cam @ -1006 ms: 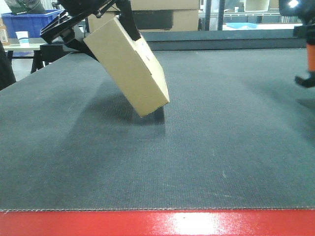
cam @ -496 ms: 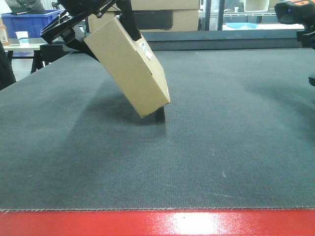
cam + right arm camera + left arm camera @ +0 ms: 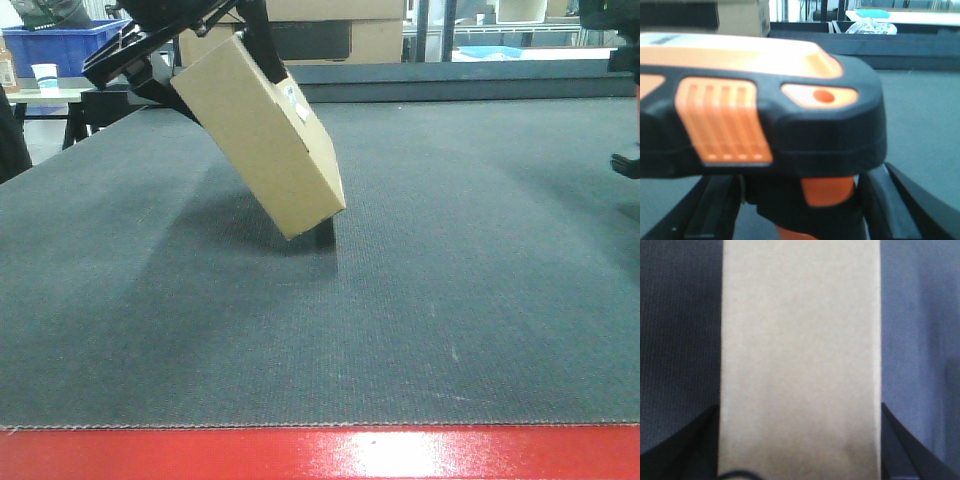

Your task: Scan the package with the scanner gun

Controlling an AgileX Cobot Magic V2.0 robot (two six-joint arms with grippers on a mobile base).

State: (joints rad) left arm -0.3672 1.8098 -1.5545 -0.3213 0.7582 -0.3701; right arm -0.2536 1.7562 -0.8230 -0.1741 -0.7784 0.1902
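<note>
The left gripper is closed on the upper end of the box, with a dark finger pressed on each side of it. The box hangs tilted over the far left part of the mat. Its top leans to the left and its lowest corner is very near the mat — whether it touches cannot be told. A small white label shows on the side face that looks to the right. In the left wrist view plain cardboard fills the middle, and the fingers are at both lower corners.

The right gripper is closed around the scanner — its fingers sit tight on both sides of the handle, under the black and orange head. From the front, only small dark parts show at the far right edge of the mat, too cut off to tell more.
</note>
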